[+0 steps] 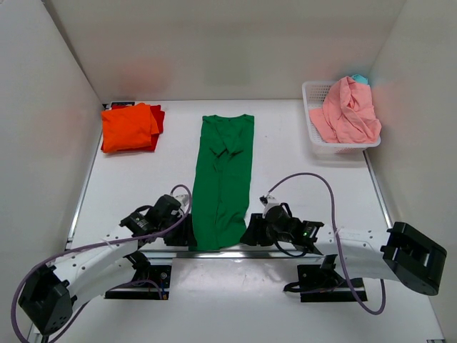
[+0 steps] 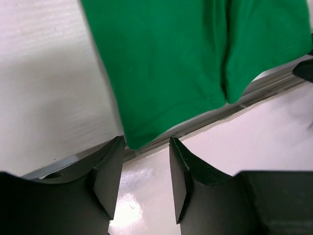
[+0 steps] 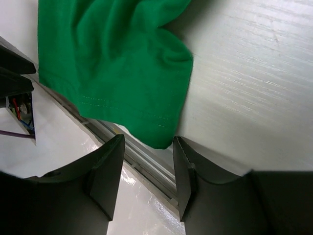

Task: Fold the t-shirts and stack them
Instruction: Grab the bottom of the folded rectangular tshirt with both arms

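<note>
No legible text or labels anywhere.

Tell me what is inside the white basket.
A crumpled pink shirt fills the basket and spills over its rim. A bit of something light blue peeks out behind it. Whatever lies beneath the shirt is covered.

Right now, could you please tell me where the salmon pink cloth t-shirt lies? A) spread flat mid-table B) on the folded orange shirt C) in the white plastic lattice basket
C: the salmon pink cloth t-shirt is heaped in the white plastic lattice basket, far right.
</note>
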You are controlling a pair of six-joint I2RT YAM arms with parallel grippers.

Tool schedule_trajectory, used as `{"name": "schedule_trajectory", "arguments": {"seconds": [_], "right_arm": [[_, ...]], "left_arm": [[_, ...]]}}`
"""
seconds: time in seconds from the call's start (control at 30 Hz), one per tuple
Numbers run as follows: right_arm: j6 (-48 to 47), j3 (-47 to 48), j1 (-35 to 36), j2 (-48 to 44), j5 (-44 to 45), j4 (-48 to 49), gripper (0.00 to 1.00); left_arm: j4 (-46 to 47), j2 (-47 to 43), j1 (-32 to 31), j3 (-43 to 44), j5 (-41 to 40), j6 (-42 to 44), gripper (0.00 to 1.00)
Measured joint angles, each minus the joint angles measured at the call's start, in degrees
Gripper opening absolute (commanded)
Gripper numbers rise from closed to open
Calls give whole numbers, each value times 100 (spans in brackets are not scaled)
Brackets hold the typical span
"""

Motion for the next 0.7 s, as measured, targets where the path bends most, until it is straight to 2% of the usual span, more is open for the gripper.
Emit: {"name": "schedule_trajectory", "arguments": {"seconds": [0.07, 0.13, 0.17, 0.2, 0.23, 0.27, 0.53, 0.7], "right_arm": [[17, -2, 4, 90, -44, 98, 37], [33, -2, 4, 181, -85, 177, 20], [35, 0, 4, 234, -101, 197, 4], [4, 0, 4, 286, -125, 186, 1], [26, 2, 9, 326, -146, 157, 0], [44, 15, 28, 358, -160, 116, 0], [166, 291, 527, 232, -264, -378, 0], [179, 599, 415, 168, -527, -944, 0]], "left_arm": [[-52, 17, -39, -4, 11, -9, 52], [-55, 74, -107, -17, 7, -37, 51], [-39, 116, -149, -39, 7, -52, 44], [-15, 170, -181, -68, -7, -83, 34], [28, 229, -219, -111, -24, -114, 14], [63, 278, -245, -157, -57, -155, 0], [85, 149, -247, -229, -157, -190, 0], [-258, 376, 9, 409, -133, 35, 0]]}}
